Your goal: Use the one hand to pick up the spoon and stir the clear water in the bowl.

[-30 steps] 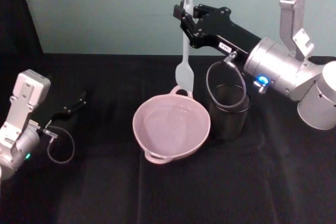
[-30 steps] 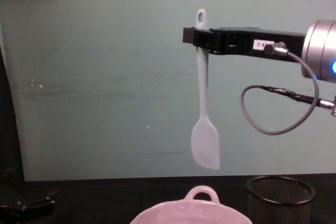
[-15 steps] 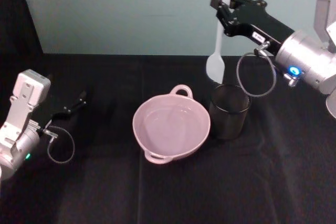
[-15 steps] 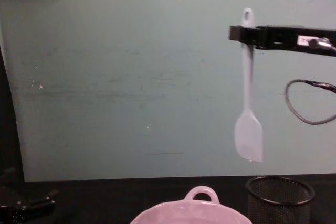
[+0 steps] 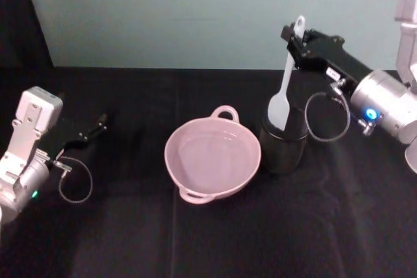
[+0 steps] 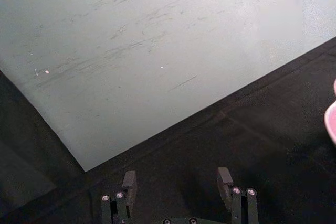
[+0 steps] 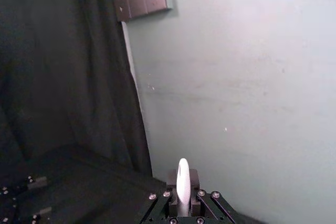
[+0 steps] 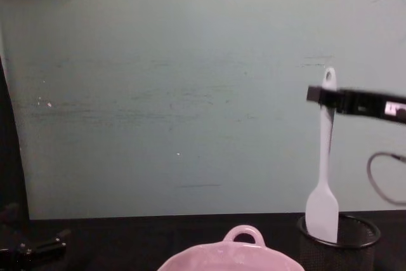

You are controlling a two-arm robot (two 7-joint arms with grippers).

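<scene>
The bowl (image 5: 213, 157) sits apart from the fingers, its water hard to see. The right hand (image 5: 296, 38) has moved from above it and lowered; its fingers grip the spoon (image 5: 285, 81), blade now entering the mesh cup (image 5: 284, 142). Stirring seems finished. The left gripper (image 6: 178, 181) rests open, parked.

Head view looks down on table from above; chest view sits low, faces wall — both share bowl (image 5: 212, 158) and mesh cup (image 8: 339, 239). Left wrist view low over table; right wrist view along spoon (image 7: 182, 181) toward wall.
</scene>
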